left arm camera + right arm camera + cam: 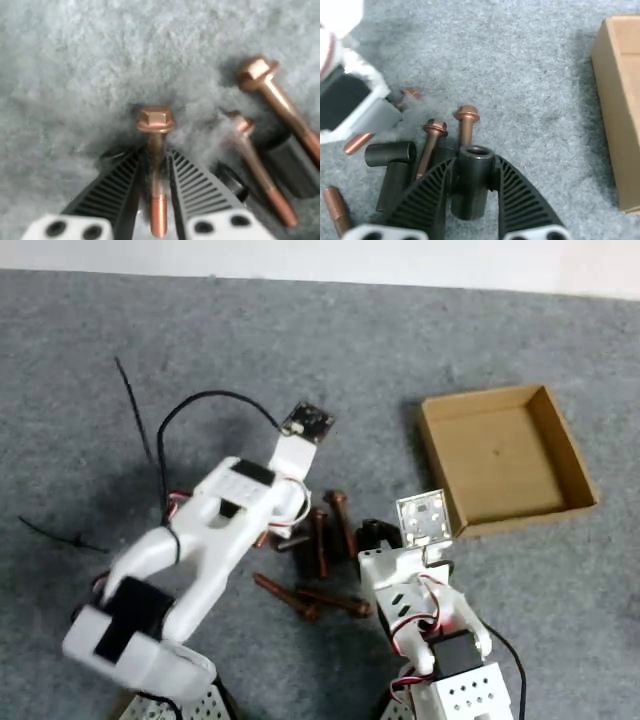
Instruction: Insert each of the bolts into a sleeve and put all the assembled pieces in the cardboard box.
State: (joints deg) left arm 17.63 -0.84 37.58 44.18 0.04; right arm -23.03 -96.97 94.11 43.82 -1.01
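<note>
My left gripper (156,155) is shut on a copper bolt (156,122), whose hex head sticks out past the fingertips over the grey carpet. In the high view this gripper (285,525) sits over the pile of bolts (320,540). My right gripper (474,162) is shut on a dark sleeve (471,185) with its open bore facing outward; from above it (375,537) is just right of the pile. Three more sleeves (390,152) lie beside loose bolts (466,125). The cardboard box (500,455) stands open at the back right.
Further bolts (277,97) and a dark sleeve (292,165) lie close to my left gripper. Two bolts (335,600) lie nearer the front. A black cable (135,420) and a cable tie (60,535) lie on the carpet at the left.
</note>
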